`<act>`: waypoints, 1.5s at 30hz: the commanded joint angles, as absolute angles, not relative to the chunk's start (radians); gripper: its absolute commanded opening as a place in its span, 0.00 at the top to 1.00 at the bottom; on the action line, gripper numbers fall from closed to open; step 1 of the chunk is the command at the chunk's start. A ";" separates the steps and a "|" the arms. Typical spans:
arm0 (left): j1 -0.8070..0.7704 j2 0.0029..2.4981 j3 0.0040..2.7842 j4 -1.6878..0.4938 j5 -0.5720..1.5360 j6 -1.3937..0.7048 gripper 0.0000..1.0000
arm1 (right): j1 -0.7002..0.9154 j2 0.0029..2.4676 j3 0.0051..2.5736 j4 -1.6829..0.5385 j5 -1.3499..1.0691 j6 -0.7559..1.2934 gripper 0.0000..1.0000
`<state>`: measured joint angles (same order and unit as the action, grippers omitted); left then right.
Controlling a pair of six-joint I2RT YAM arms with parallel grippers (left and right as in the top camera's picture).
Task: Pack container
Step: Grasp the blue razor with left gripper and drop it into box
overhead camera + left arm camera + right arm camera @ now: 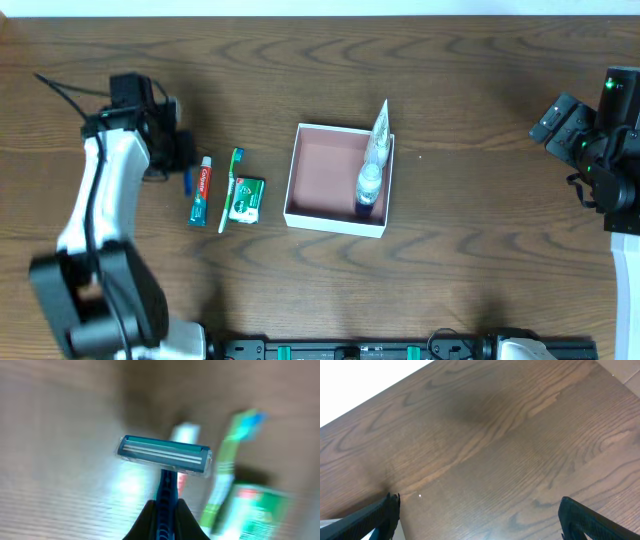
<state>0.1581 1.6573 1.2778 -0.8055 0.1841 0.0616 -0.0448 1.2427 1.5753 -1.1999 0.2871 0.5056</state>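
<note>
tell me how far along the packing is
Done: a tube and a small bottle lie in the box. In hand: the left gripper holds a razor. Left: toothpaste, toothbrush and a green packet on the table.

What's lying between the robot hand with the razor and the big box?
In the overhead view, three things lie between the left gripper, holding a razor, and the container: a toothpaste tube, a toothbrush and a small green box.

This looks like a robot test lab. A dark wood table (470, 90) has the left arm (95, 200) at 9 o'clock, the right arm (600, 140) at 3 o'clock, and a black rail (400, 350) at 6 o'clock.
</note>
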 commanded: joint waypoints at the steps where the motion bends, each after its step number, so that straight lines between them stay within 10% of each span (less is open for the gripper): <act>1: 0.060 1.540 1.303 -0.810 0.313 -0.034 0.94 | -0.052 1.244 1.582 -1.201 0.294 0.503 0.01; 13: -0.428 1.573 1.260 -0.709 0.125 -0.202 0.94 | -0.052 1.244 1.582 -1.201 0.294 0.503 0.01; 27: -0.532 1.881 1.260 -0.615 0.023 -0.380 0.93 | -0.052 1.244 1.582 -1.201 0.294 0.503 0.01; 34: -0.532 1.877 1.292 -0.648 0.071 -0.379 0.38 | -0.052 1.244 1.582 -1.201 0.295 0.503 0.01; 45: -0.531 1.678 1.462 -0.832 0.088 -0.371 0.36 | -0.052 1.244 1.582 -1.201 0.295 0.503 0.01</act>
